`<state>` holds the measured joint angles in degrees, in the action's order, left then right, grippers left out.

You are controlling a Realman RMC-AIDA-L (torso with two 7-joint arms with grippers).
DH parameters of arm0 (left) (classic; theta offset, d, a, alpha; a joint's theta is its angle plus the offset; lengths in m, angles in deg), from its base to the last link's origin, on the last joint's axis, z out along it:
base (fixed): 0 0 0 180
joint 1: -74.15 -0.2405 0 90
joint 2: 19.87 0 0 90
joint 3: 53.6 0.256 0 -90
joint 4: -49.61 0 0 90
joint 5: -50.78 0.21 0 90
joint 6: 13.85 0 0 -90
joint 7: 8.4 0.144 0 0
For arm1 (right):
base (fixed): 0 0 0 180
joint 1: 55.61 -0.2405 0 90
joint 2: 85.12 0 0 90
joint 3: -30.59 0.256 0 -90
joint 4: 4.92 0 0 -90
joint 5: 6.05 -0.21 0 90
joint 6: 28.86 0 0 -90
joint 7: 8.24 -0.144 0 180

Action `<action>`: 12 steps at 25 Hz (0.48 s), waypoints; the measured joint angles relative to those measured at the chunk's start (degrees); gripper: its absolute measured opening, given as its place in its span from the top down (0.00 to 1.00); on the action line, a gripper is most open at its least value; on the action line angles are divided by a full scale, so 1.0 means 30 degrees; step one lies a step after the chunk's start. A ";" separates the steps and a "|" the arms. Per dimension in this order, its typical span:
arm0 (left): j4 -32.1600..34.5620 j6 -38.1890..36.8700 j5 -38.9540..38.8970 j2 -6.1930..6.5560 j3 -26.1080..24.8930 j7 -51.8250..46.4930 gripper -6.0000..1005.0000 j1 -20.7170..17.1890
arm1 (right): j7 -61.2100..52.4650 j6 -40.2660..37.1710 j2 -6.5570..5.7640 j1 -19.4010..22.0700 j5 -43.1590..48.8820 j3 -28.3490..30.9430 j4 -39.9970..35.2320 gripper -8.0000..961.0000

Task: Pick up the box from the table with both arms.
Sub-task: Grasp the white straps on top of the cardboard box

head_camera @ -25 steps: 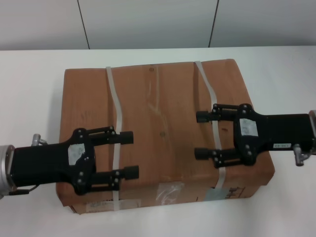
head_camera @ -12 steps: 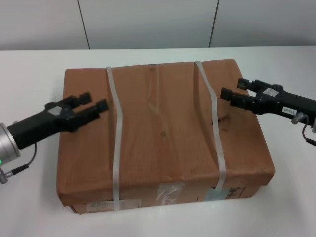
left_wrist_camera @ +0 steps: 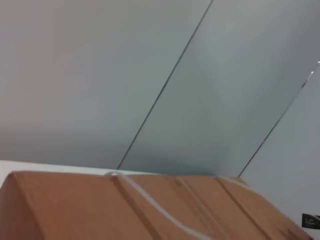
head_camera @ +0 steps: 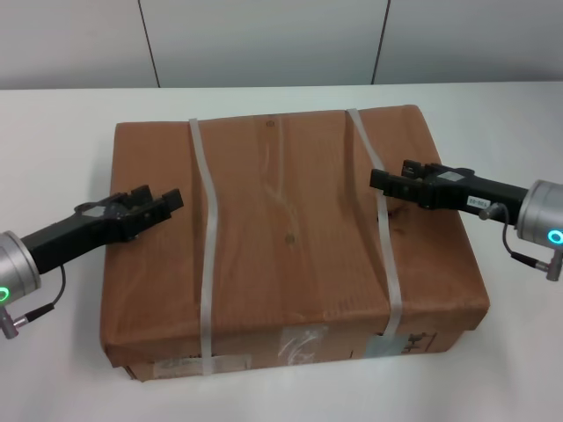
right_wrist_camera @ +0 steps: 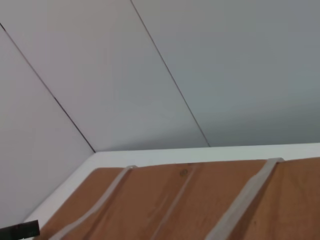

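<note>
Left tool: the left tool (head_camera: 151,201) reaches in from the box's left side and lies low over the left part of the top face, fingers pointing toward the centre. Its two black fingers (head_camera: 167,200) are spread fully open.
Right tool: the right tool (head_camera: 387,180) reaches in from the box's right side, fingers pointing toward the centre, its tips over the right strap (head_camera: 384,255). Its two fingers are spread open.
Wrists: silver-grey cylinders with a ring light, green on the left one and blue on the right one, the left wrist (head_camera: 16,268) near the left edge of the head view and the right wrist (head_camera: 541,215) near the right edge.
Box position: the box (head_camera: 290,237) rests on the bench (head_camera: 53,123), centred in front of the robot, between the two arms.
Box appearance: large, flat, brown, the wrapping wrinkled and creased along the top. Two pale straps cross it from far edge to near edge; the left strap (head_camera: 208,255) bows slightly. The near side wall carries labels and tape (head_camera: 303,343).
Wrist views: each shows the brown top (left_wrist_camera: 100,210) (right_wrist_camera: 190,200) with both straps, seen at a shallow angle.
Bench: white, smooth, wider than the box.
</note>
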<state>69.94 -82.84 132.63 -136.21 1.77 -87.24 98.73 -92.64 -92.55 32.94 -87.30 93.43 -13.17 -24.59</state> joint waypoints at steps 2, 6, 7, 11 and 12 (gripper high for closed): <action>-0.0203 0.0150 0.0053 0.0003 0.0017 0.0013 0.29 0.0145 | -0.0003 0.0256 0.0044 -0.0159 0.0002 -0.0063 0.0109 0.11; -0.0431 0.0546 0.0378 -0.0025 0.0030 -0.0068 0.29 0.0452 | -0.0076 0.1140 0.0128 -0.0836 0.0007 -0.0096 0.1006 0.11; -0.0504 0.0592 0.0437 -0.0034 0.0038 -0.0106 0.29 0.0543 | -0.0055 0.1321 0.0151 -0.1014 0.0006 -0.0154 0.1246 0.11; -0.1097 0.0837 0.0539 -0.0045 0.0083 -0.0168 0.29 0.1089 | -0.0093 0.2003 0.0253 -0.1646 -0.0035 -0.0719 0.1777 0.11; -0.1220 0.0924 0.0552 -0.0047 0.0135 -0.0220 0.29 0.1202 | -0.0093 0.2174 0.0268 -0.1818 -0.0040 -0.0771 0.1962 0.11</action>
<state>66.28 -80.07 134.28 -136.35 2.17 -87.90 102.34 -92.92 -86.03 33.74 -92.75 93.31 -15.48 -18.70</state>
